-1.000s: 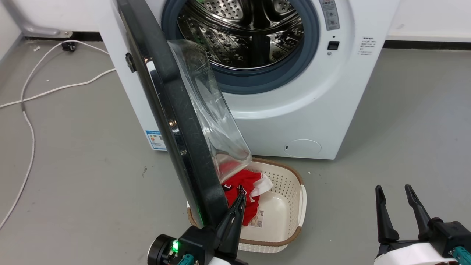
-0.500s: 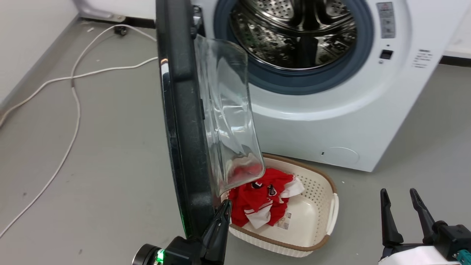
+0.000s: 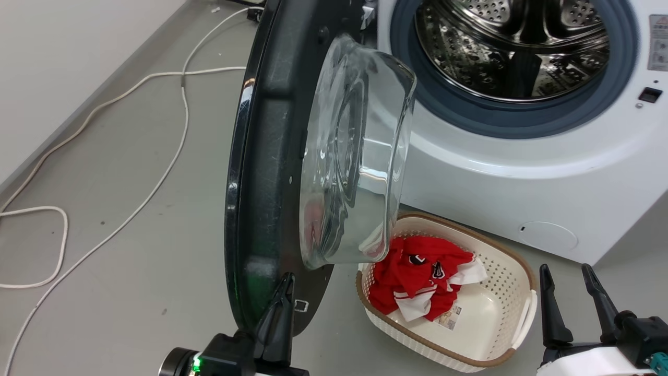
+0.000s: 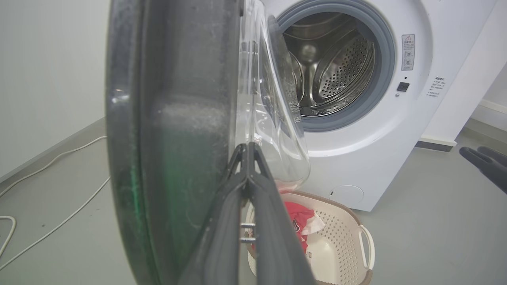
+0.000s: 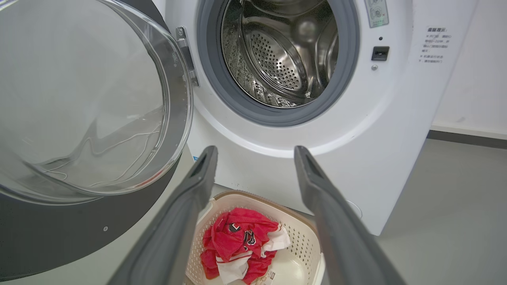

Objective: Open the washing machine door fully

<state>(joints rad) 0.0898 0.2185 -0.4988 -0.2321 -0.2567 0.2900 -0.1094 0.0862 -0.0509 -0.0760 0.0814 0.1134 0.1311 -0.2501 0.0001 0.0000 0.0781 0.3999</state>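
1. Two grippers are showing low in the head view. The left gripper [image 3: 286,282] is keeping its jaws pressed together on nothing, tips lying along the inner face of the large round glossy black washing machine door [image 3: 261,183], just below its bulging clear glass window [image 3: 355,172]. The right gripper [image 3: 564,269] is hanging empty with jaws spread.
2. The door is standing out from the white boxy front-loading washing machine [image 3: 522,183], roughly square to its front and judged not yet fully open.
3. The door's inner face is lying to the left of the left jaws, its upright plane running away toward the metal hinge [image 5: 186,59]. The left arm is nearer; the right is well apart.
4. The door's outer face is facing away and its top is being cut off. True contact at the tips is proving hard to confirm. A cream perforated laundry basket [image 3: 490,256] holding a red garment [image 3: 417,271] is sitting on the grey floor [image 3: 130,287] just beside the door's lower edge.
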